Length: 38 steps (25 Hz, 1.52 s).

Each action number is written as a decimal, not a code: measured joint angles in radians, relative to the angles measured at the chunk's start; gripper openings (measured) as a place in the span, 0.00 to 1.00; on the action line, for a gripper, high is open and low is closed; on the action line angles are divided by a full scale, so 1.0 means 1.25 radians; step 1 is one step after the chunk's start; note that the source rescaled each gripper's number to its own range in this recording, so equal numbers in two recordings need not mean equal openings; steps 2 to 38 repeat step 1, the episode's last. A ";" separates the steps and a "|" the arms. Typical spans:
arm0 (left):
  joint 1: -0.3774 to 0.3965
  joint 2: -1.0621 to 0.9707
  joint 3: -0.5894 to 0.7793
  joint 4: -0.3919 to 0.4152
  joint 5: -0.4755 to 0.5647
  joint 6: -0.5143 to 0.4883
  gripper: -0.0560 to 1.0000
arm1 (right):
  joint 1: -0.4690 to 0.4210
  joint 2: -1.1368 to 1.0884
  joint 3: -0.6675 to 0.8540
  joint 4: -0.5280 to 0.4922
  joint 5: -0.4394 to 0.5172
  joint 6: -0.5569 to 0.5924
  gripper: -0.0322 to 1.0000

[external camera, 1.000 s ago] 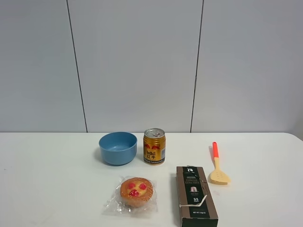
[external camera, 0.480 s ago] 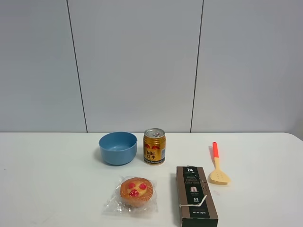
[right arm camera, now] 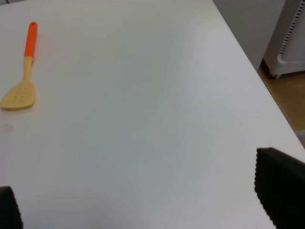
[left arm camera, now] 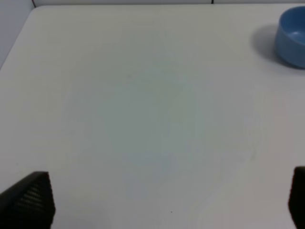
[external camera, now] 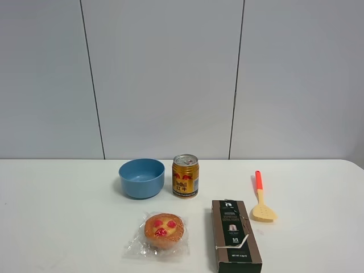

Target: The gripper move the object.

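Observation:
The long dark carton (external camera: 235,233) lies flat on the white table (external camera: 62,216) at the front right of centre, with a white strip across its near end. No gripper shows in the exterior high view. In the left wrist view my left gripper (left arm camera: 162,202) hovers over bare table, its two black fingertips (left arm camera: 29,200) far apart with nothing between them. In the right wrist view my right gripper (right arm camera: 143,198) is also wide open and empty over bare table. The carton shows in neither wrist view.
A blue bowl (external camera: 141,177) and a gold can (external camera: 185,176) stand behind the carton. A plastic-wrapped pastry (external camera: 163,231) lies to its left, an orange-handled spatula (external camera: 261,199) to its right. The bowl (left arm camera: 293,36), spatula (right arm camera: 24,76) and table's right edge (right arm camera: 257,71) show in wrist views.

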 joint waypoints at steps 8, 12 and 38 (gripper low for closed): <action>0.000 0.000 0.000 0.000 0.000 0.000 1.00 | 0.000 0.000 0.000 0.000 0.000 0.000 1.00; 0.000 0.000 0.000 0.000 0.000 0.000 1.00 | 0.000 0.000 0.000 0.000 0.000 0.000 1.00; 0.000 0.000 0.000 0.000 0.000 0.000 1.00 | 0.000 0.000 0.000 0.000 0.000 0.000 1.00</action>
